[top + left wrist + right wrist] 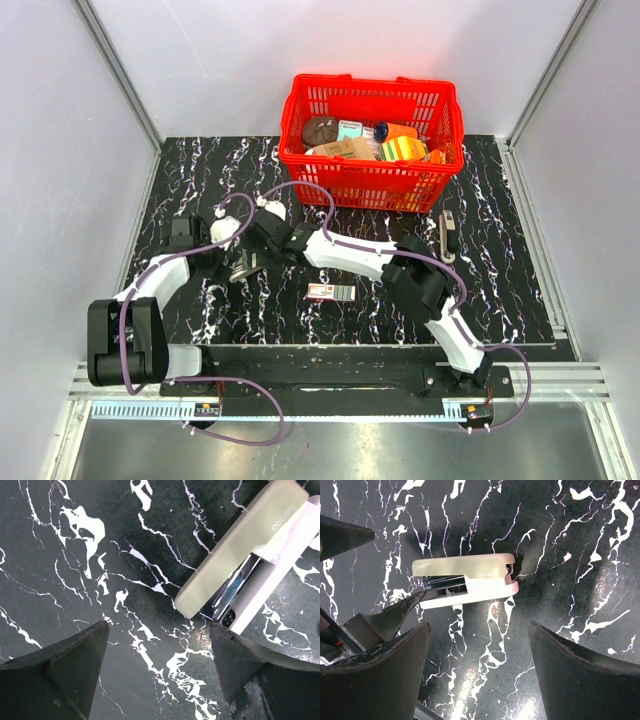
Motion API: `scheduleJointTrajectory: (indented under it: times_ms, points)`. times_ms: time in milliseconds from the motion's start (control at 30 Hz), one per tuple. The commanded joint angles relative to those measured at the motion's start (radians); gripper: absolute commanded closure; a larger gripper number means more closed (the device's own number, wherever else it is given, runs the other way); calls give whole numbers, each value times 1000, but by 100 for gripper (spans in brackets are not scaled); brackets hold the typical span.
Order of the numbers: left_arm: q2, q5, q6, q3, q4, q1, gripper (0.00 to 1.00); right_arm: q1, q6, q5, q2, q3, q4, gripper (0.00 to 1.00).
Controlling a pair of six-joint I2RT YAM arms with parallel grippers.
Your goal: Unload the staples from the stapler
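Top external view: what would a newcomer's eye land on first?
The red plastic mesh basket crammed with packaged goods, at the far edge of the black white-veined marble tabletop. Left of centre, both white arms meet, their open fingers poised by a pale green and white stapler lying on the tabletop.

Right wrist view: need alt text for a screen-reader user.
A pale green and white stapler lies on its side on the black marble table, just beyond the open right gripper, which is not touching it. The left gripper, also open, sits at the stapler's front end, on the left.
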Motion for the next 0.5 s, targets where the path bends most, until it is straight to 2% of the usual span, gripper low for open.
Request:
scheduleJointTrajectory:
  times_ms: [0,167,333,467]
  points:
    - [-33,132,81,-12,7,-3,15,-2,44,13,7,7,31,15]
    - [-69,170,113,-22,-49,-24,14,-12,48,30,-39,-85,33,14]
    - [-138,153,132,-50,-79,-136,13,-28,65,40,-122,-226,74,14]
    - [-137,161,132,-35,-125,-202,13,-31,74,51,-157,-282,95,15]
